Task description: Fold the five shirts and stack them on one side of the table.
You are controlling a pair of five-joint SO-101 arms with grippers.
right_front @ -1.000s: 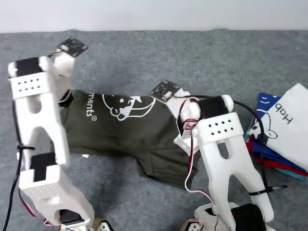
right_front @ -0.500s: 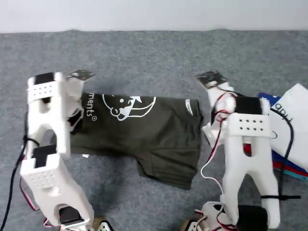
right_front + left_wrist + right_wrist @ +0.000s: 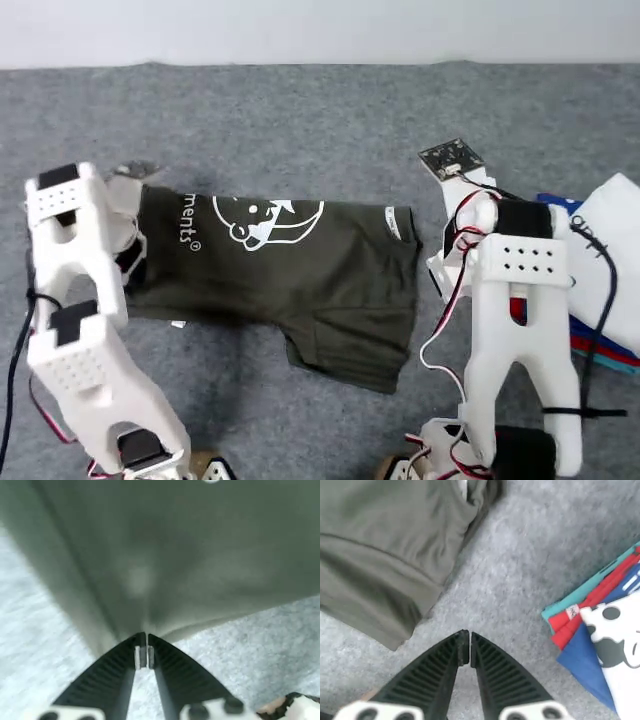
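From above we see the dark green shirt [image 3: 300, 270] lying partly folded in the middle of the counter [image 3: 300, 120], print side up. A stack of folded shirts [image 3: 600, 290] sits at the edge on the right arm's side, with a white one on top. The left wrist view adds what the high view hides under the arm: the left tool [image 3: 142, 649] is closed, with the shirt's edge pinched and puckered between its tips. The right wrist view shows the right tool [image 3: 466, 649] closed on nothing, over bare surface between the green shirt and the stack. It also lets us make out teal, red and blue layers under the white one. The counter is covered in grey, carpet-like cloth, and behind it runs a plain white wall [image 3: 320, 30].
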